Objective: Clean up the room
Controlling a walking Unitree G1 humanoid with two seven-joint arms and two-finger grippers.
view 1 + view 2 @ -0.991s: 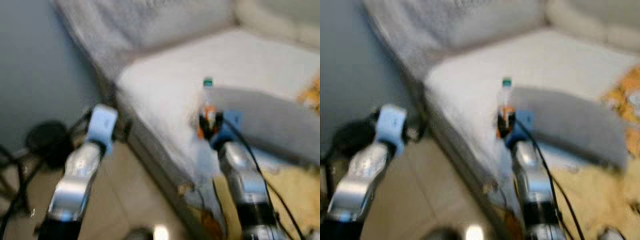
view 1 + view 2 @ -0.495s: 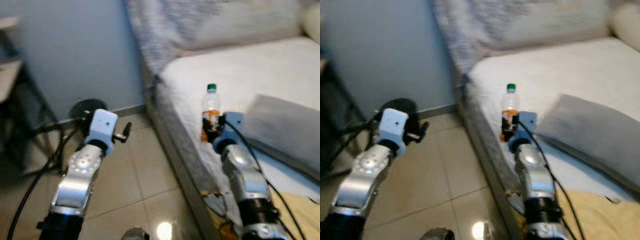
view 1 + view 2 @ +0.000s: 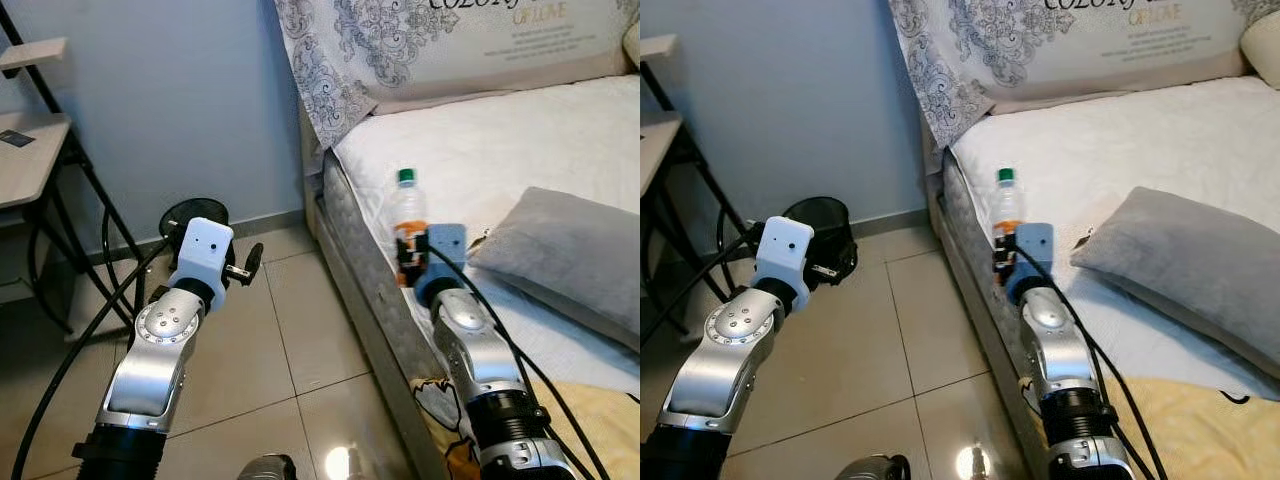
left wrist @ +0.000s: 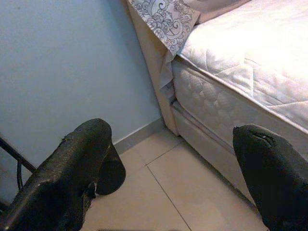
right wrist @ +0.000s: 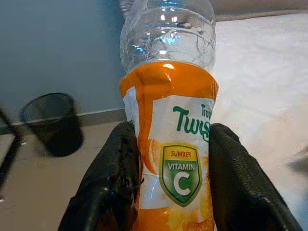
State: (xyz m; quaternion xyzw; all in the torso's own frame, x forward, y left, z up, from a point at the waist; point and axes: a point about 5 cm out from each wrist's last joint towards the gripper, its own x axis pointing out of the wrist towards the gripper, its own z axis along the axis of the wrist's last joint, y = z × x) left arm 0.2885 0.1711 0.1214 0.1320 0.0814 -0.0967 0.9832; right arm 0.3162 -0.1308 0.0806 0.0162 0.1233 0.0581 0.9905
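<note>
From the head view I see my right gripper [image 3: 408,262] at center frame, clenched on the bottle [image 3: 406,222] over the bed [image 3: 480,150] edge. My wrist view shows both fingers [image 5: 109,185] hugging the label, so I'd carry it upright toward the bin [image 3: 825,232] at middle left; my left gripper [image 4: 178,178] hangs released

I have the bottle [image 5: 168,144] upright between my right gripper's [image 5: 171,192] two black fingers [image 5: 108,192], one pressed on each side of its orange label. The label carries a green shield with a white C. Above the label the bottle is clear and looks empty. At about nine o'clock from the bottle, farther back, a black mesh bin [image 5: 50,122] stands on the tile floor [image 5: 43,192] against a grey-blue wall [image 5: 57,43]. At about two o'clock lies a white bed [image 5: 260,72].
</note>
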